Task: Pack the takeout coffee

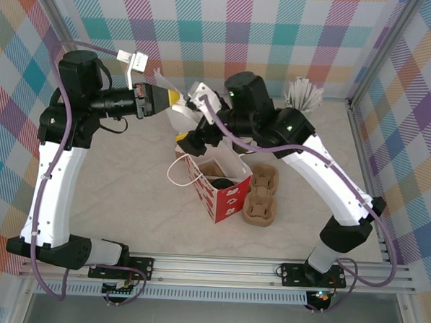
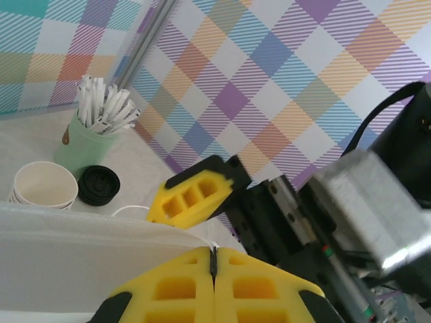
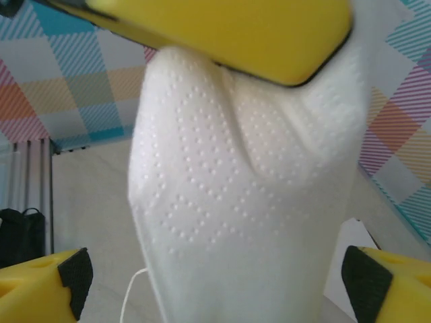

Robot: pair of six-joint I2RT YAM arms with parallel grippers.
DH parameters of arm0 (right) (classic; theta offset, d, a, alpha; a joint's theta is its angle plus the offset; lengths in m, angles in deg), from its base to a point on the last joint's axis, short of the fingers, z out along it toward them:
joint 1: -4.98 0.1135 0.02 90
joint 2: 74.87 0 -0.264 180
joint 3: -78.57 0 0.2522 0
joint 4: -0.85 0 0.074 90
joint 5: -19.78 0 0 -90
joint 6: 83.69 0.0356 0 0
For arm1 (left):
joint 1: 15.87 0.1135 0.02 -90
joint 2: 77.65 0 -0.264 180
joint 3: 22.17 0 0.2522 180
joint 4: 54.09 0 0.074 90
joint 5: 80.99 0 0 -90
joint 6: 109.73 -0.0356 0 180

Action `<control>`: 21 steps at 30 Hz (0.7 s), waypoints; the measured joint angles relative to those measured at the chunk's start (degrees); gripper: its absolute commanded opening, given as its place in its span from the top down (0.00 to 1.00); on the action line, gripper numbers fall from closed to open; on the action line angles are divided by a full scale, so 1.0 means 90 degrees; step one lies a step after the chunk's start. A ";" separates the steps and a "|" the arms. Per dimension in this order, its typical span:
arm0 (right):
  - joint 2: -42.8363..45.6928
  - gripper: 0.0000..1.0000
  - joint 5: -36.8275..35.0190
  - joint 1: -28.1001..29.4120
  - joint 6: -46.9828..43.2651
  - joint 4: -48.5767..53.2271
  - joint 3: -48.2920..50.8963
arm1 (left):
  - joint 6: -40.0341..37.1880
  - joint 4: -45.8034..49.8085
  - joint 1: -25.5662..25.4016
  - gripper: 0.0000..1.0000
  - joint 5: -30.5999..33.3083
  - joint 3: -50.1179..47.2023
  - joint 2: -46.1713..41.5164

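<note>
Napkin (image 3: 249,202) between spread right fingers (image 3: 27,286)

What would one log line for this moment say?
left gripper: shut on napkin | right gripper: open, straddling napkin | red bag: upright

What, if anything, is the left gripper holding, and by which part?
A white embossed napkin, pinched at one end between the shut fingers of the left gripper.

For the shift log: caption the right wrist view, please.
A napkin hangs from the shut left gripper; the open right gripper straddles it.
</note>
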 measured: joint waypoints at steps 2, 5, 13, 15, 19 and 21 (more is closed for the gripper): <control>-0.0080 0.22 -0.0267 0.0041 -0.0095 0.0024 0.0000 | 0.0017 0.0002 -0.0005 1.00 0.0044 0.0000 0.0000; -0.0097 0.42 -0.0529 0.0041 -0.0155 0.0032 0.0002 | 0.0044 0.0002 -0.0005 1.00 0.0126 0.0000 0.0000; -0.0058 0.96 -0.0852 0.0041 -0.0151 0.0022 0.0007 | 0.0168 0.0000 -0.0012 0.85 0.0299 0.0000 0.0000; -0.0007 1.00 -0.0882 0.0041 -0.0075 0.0049 0.0010 | 0.0185 0.0000 -0.0015 0.72 0.0338 0.0000 0.0000; 0.0231 1.00 -0.0969 0.0041 0.0007 0.0219 0.0010 | 0.0199 -0.0005 -0.0015 0.47 0.0469 0.0015 -0.0015; 0.0401 1.00 -0.1020 0.0041 0.0063 0.0347 0.0010 | 0.0194 0.0002 -0.0015 0.39 0.0588 0.0017 -0.0056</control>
